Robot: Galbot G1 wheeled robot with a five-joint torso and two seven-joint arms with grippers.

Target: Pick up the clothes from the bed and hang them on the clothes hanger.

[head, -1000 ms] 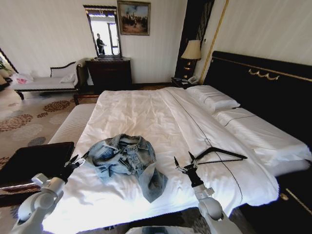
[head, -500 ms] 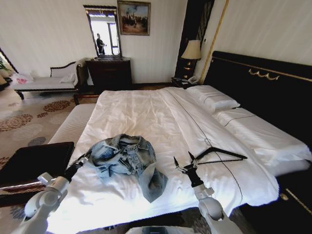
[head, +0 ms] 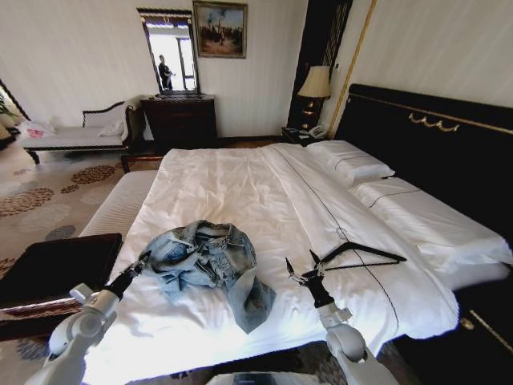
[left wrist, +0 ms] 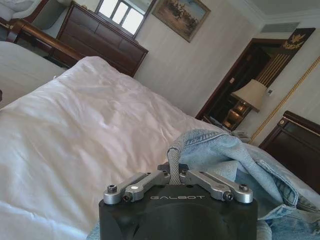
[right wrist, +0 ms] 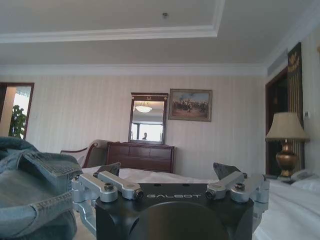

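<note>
the bed [head: 240,184] spreads across the middle of the head view, white sheets running back to white pillows [head: 353,164] at about 2 o'clock under the tall black headboard [head: 433,136]. on its near part, at roughly 7 o'clock from the mattress centre, the denim jacket [head: 210,261] lies crumpled in a heap, one flap trailing toward 5 o'clock. the clothes hanger [head: 357,257] rests flat on the sheet at 3 o'clock from the jacket, well apart from it. the left gripper [head: 142,261] sits at the jacket's 9 o'clock edge, low over the sheet; in the left wrist view [left wrist: 173,171] its fingers are drawn together on a fold of the denim hem that rises between them. the right gripper [head: 303,271] hovers just above the sheet between the jacket and the hanger, touching neither, close to the hanger's near tip; the right wrist view [right wrist: 170,172] shows its fingers spread wide with nothing between them, and the jacket at one side.
</note>
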